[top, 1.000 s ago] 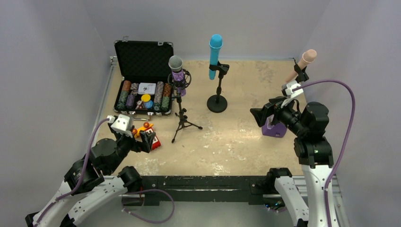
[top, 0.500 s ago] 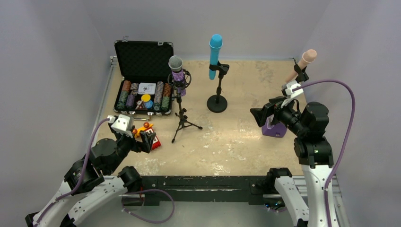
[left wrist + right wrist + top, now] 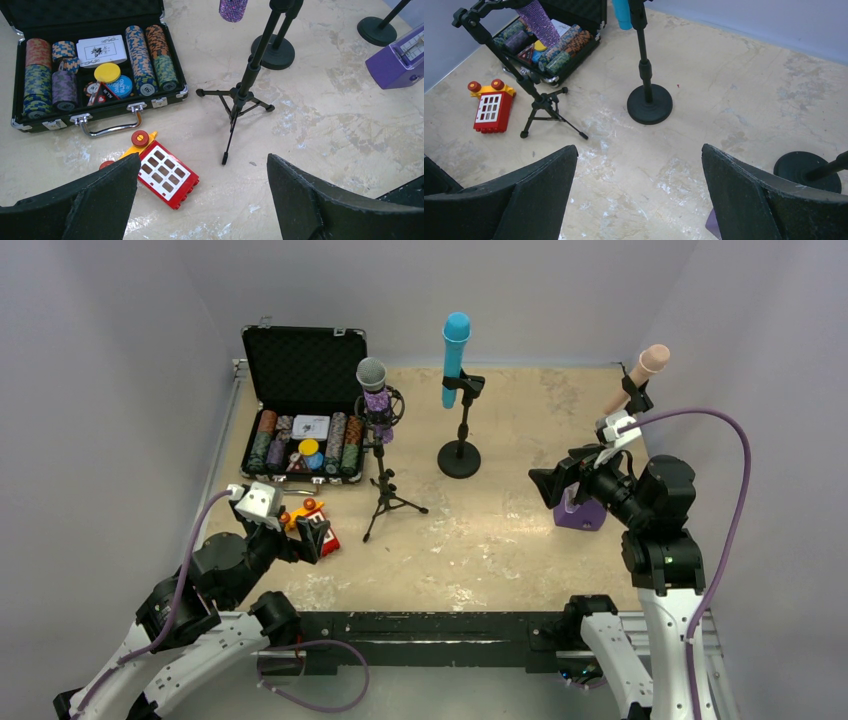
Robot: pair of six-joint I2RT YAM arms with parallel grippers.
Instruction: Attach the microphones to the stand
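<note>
All three mics were found seated in holders: the glittery purple stick microphone with a silver mesh head (image 3: 373, 388) in the black tripod stand (image 3: 385, 490), the bright blue stick microphone (image 3: 455, 350) upright in the black round-base stand (image 3: 460, 445), and the pale pink stick microphone (image 3: 640, 370) tilted in a clip at the far right edge of the worn beige desk (image 3: 500, 540), just behind the right arm. The left pincer (image 3: 312, 533) was held wide open and empty, high above the desk by a red-and-yellow toy block (image 3: 167, 172) near an open black case of poker chips (image 3: 300, 435). The right pincer (image 3: 553, 485) was likewise agape w/ nothing in it, beside a small purple box (image 3: 580, 513). The task was judged approx. complete. Risks from here: the pink mic could be knocked from its clip by the right arm or its purple cable (image 3: 735, 490), both being close to it. The light tripod could be tipped if a leg were clipped by the left arm, esp. w/ a top-heavy load.
</note>
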